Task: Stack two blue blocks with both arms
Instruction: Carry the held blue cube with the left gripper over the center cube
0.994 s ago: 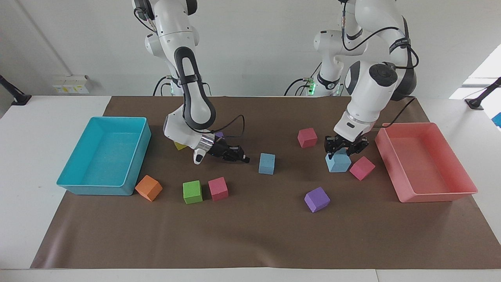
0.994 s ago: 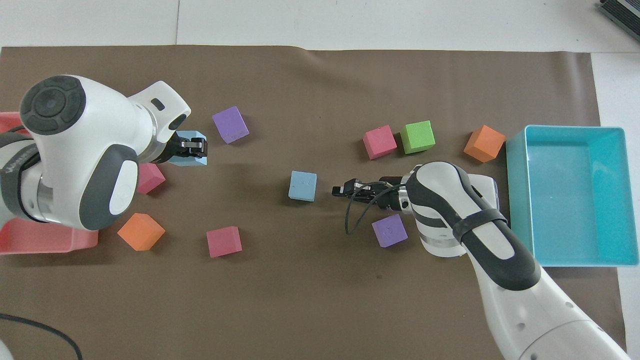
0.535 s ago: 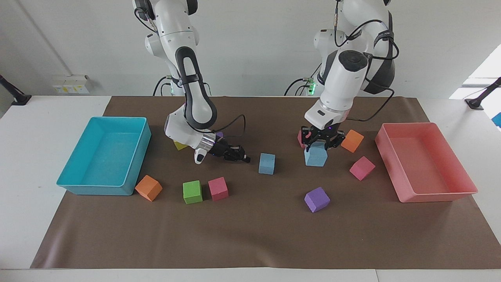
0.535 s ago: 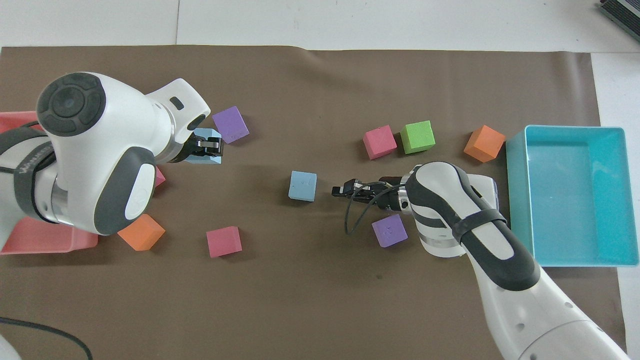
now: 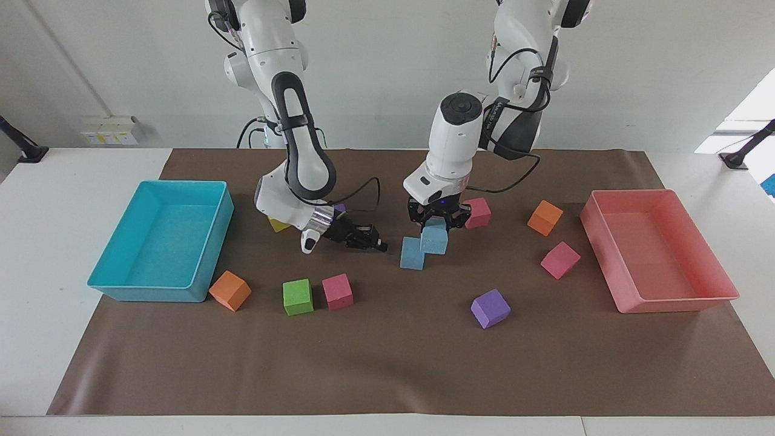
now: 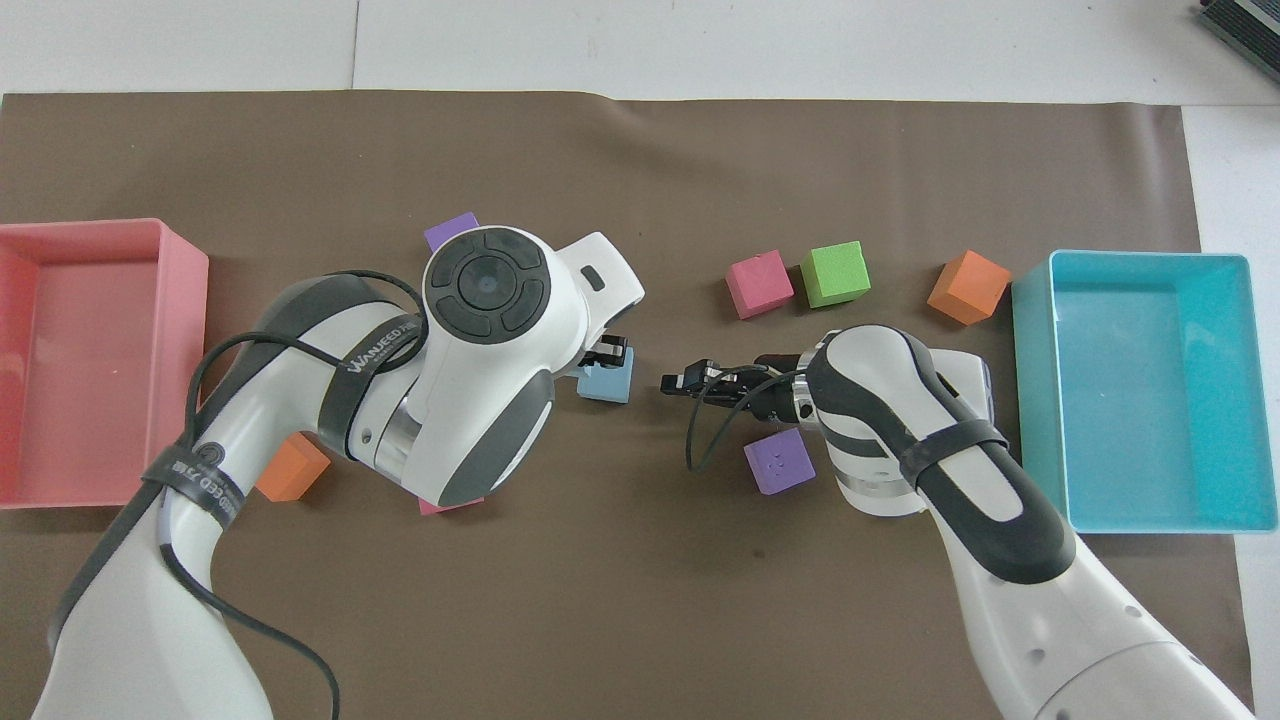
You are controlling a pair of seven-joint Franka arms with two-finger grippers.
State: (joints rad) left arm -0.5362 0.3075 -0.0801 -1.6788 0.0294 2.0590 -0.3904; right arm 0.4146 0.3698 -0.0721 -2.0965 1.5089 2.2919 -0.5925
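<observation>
- The left gripper (image 5: 437, 219) carries one blue block (image 5: 435, 240), its fingers clamped on the block's upper part, and hangs over the brown mat (image 5: 387, 363) right beside the second blue block (image 5: 413, 252).
- That second blue block sits on the mat near the table's middle; take it as the landmark. The carried block appears to overlap its corner toward the left arm's end, raised but not yet squarely above it.
- To do this step well, I judge the carried block must shift toward the right arm's end until its faces line up with the landmark's, then come straight down; letting go early risks a topple off the edge.
- The right gripper (image 5: 369, 241) waits low, just beside the landmark toward the right arm's end, its fingertips closed on nothing. It could steady the base if needed.
- Both blocks look like light sky-blue matte cubes, equal in size, foam-like, so a gentle press should seat them.
- In the overhead view the left arm hides most of the pair; most of the second blue block still shows.
</observation>
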